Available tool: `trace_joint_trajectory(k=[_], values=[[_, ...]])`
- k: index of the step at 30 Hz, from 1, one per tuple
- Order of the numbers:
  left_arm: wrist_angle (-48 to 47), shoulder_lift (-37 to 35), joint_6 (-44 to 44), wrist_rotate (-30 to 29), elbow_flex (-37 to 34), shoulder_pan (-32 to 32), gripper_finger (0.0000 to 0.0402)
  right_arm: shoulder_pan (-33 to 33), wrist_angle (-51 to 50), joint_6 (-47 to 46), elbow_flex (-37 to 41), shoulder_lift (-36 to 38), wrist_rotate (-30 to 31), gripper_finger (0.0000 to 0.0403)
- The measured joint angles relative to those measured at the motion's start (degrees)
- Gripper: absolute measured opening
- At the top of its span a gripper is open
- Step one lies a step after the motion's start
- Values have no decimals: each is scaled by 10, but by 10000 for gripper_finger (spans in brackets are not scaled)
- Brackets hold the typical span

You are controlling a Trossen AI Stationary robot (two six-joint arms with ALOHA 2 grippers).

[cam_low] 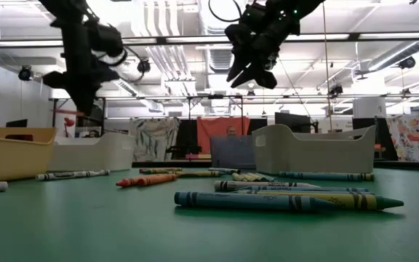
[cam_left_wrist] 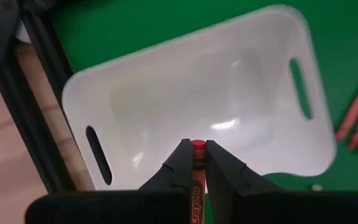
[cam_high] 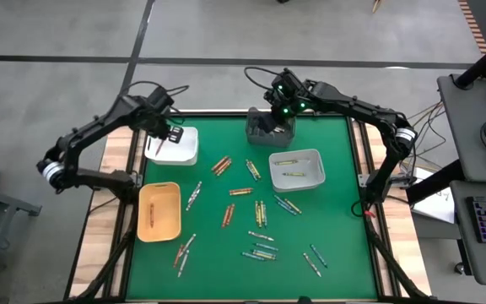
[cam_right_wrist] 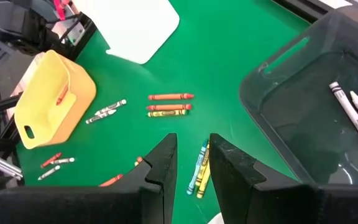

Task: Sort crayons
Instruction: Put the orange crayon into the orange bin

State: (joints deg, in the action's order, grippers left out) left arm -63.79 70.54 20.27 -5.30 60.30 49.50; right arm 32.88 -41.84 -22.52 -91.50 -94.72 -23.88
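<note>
While the left claw (cam_left_wrist: 194, 163) is hanging over the white bin (cam_left_wrist: 166, 81), clamped on a red crayon (cam_left_wrist: 197, 147), the drop looks next: parting its fingers. Right claw (cam_right_wrist: 192, 155) is hovering apart beside the grey bin (cam_right_wrist: 278, 93); other crayons (cam_high: 260, 215) are lying on the desk (cam_high: 327, 211).

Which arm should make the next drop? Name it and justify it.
Left. Its pincer is shut on a red crayon directly above the white bin. The right pincer is open and empty beside the dark bin.
</note>
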Motion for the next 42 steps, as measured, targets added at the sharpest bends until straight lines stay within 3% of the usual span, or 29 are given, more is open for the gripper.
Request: trace_joint_trajectory(k=[8,14,17,20,23,29,33,37,42], values=[[8,-44,25,10,13,0,6,0,5,1,0,0,0,82],[1,-72,83,126,18,-23,3,0,4,9,0,0,0,82],[-18,-90,153,169,18,-60,1,0,4,22,0,0,0,82],[-79,-117,243,188,18,-128,1,0,4,22,0,0,0,82],[-129,-147,362,180,18,-236,1,0,4,30,0,0,0,82],[-144,-173,635,85,4,-488,0,0,4,66,0,0,0,82],[-144,-165,802,38,-46,-612,0,0,4,92,0,0,0,82],[-143,-154,890,32,-103,-680,0,0,5,106,0,0,0,82],[-136,-154,897,24,-138,-687,6,0,6,108,0,0,0,82]])
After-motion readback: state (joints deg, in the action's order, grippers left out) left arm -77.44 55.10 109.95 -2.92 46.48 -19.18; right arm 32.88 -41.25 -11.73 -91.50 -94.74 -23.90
